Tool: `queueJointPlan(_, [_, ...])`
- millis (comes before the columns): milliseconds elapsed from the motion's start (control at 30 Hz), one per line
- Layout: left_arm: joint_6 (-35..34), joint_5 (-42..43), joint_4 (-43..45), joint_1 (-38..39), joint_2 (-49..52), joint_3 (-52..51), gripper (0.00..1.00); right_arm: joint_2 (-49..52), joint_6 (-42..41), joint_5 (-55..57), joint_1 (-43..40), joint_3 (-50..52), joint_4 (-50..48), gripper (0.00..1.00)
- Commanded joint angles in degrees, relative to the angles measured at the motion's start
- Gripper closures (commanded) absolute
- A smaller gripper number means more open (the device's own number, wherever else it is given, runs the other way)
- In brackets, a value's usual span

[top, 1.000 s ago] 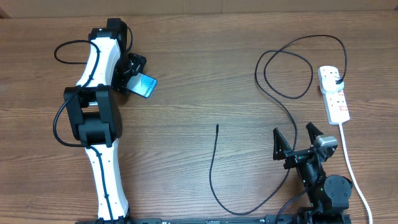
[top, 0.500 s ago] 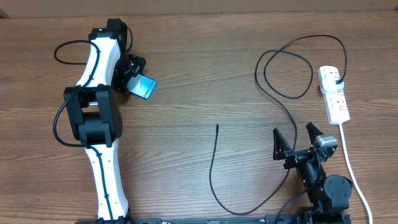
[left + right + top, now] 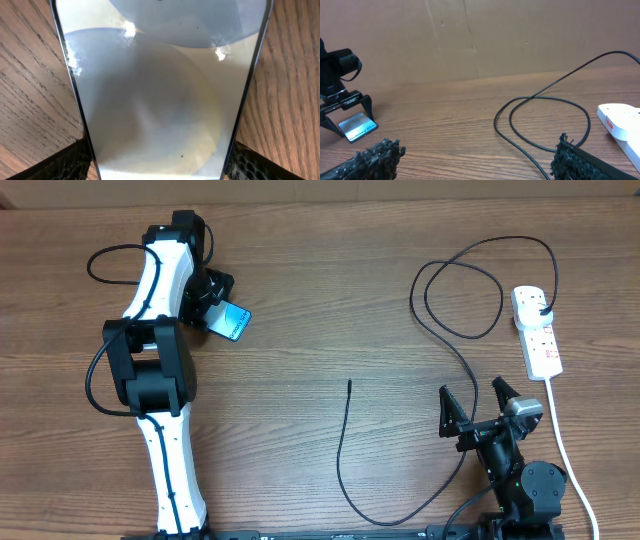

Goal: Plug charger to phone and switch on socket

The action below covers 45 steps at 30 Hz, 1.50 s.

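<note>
With the left gripper (image 3: 220, 311) clamped on the phone (image 3: 160, 90), I'd hold it steady, port facing centre — the right gripper (image 3: 469, 386), spread wide, must fetch the charger (image 3: 338, 452) by its tip.

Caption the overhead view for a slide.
Left gripper grips the phone; the charger lies loose across the table, plugged into the socket, beside the open right gripper.

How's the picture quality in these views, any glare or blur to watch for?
Left wrist view: the phone fills the frame, its glossy screen washed grey by reflections, with bright glints near the top. Right wrist view: the dark jaws at the bottom edge look soft; the table beyond is sharp. Overhead view: even light, no glare.
</note>
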<state>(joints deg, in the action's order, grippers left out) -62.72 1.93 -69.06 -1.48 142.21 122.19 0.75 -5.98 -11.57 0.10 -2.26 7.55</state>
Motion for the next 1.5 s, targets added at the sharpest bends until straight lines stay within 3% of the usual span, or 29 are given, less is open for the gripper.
queueJointPlan(0, [-0.7, 1.9, 0.0, 1.2, 3.7, -1.1, 0.13, -0.3, 0.2, 0.6, 0.2, 0.3, -0.2, 0.00])
queueJointPlan(633, [-0.5, 0.9, -1.1, 1.2, 3.7, -1.1, 0.14, -0.3, 0.2, 0.6, 0.2, 0.3, -0.2, 0.00])
queueJointPlan(700, [-0.5, 0.7, -1.2, 1.2, 3.7, -1.1, 0.12, -0.3, 0.2, 0.6, 0.2, 0.3, -0.2, 0.00])
queueJointPlan(800, [-0.6, 0.4, -1.2, 1.2, 3.7, -1.1, 0.00, -0.3, 0.2, 0.6, 0.2, 0.3, -0.2, 0.00])
queueJointPlan(1467, [-1.9, -1.6, -3.0, 1.1, 3.7, -1.1, 0.00, -0.3, 0.2, 0.6, 0.2, 0.3, -0.2, 0.00])
